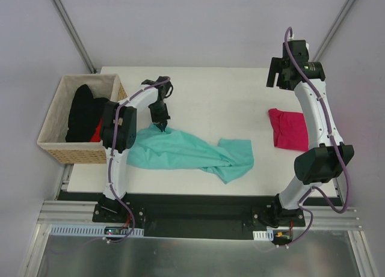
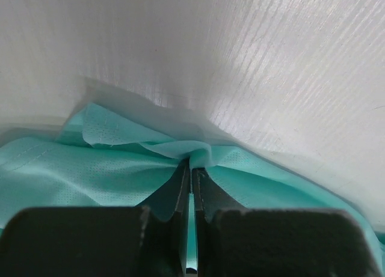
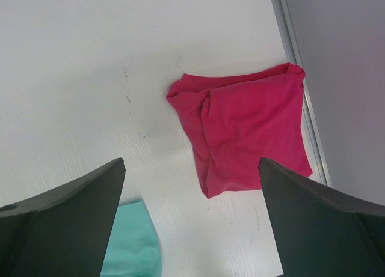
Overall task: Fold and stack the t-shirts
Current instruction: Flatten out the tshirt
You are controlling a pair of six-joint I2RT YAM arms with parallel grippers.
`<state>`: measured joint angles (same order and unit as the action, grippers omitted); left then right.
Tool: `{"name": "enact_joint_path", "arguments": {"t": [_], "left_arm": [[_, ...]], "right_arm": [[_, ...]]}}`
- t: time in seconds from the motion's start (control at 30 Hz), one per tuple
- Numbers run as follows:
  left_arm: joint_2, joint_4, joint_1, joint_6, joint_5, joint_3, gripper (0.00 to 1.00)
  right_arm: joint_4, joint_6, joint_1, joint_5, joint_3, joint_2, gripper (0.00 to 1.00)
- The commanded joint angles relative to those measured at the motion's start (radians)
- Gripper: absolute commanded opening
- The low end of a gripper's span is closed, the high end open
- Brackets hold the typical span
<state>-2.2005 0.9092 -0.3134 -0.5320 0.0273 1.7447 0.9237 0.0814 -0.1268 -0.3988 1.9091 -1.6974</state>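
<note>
Your left hand [image 1: 161,128] is down on the white surface [image 1: 210,91], clamped shut on the far edge of the teal-green t-shirt [image 1: 180,151]. In the left wrist view its dark fingers [image 2: 171,199] meet with a small pleat of teal cloth pinched between their tips. The rest of the fabric bunches in folds on both sides.

The teal-green shirt lies crumpled and unfolded across the near middle of the surface. It stretches from just beside the left arm to a loose flap towards the right.

Your right hand [image 1: 280,73] hangs high over the far right corner, its fingers spread wide and holding nothing. Below it, in the right wrist view, the magenta-pink t-shirt [image 3: 246,133] sits folded into a rough square. It lies close to the right edge of the surface, well apart from the teal one.

At the left edge stands the tan woven basket [image 1: 51,148], with black t-shirts [image 1: 81,112] heaped inside. A patch of red cloth [image 1: 96,133] shows beside them. From the top view you cannot tell whether it is another shirt.
</note>
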Motion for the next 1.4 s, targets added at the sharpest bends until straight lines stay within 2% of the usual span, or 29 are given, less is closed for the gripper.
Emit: {"name": "enact_joint_path", "arguments": {"t": [0.0,0.27,0.6,0.97,1.37], "left_arm": [[0.059,0.014,-0.001,0.001,0.028,0.035,0.0],[0.134,0.017,0.0,0.012,0.023,0.13,0.0],[0.189,0.099,0.002,0.04,-0.048,0.366,0.0],[0.142,0.175,0.028,0.063,-0.09,0.596,0.0],[0.102,0.175,0.039,0.081,-0.105,0.684,0.0]], "right_arm": [[-0.005,0.001,-0.004,0.005,0.013,0.016,0.98],[-0.014,-0.015,-0.008,0.018,0.022,0.018,0.98],[-0.028,-0.032,-0.019,0.025,0.011,0.019,0.98],[-0.046,-0.043,-0.034,0.02,-0.013,0.008,0.98],[-0.075,-0.065,-0.045,0.041,-0.031,-0.041,0.97]]}}
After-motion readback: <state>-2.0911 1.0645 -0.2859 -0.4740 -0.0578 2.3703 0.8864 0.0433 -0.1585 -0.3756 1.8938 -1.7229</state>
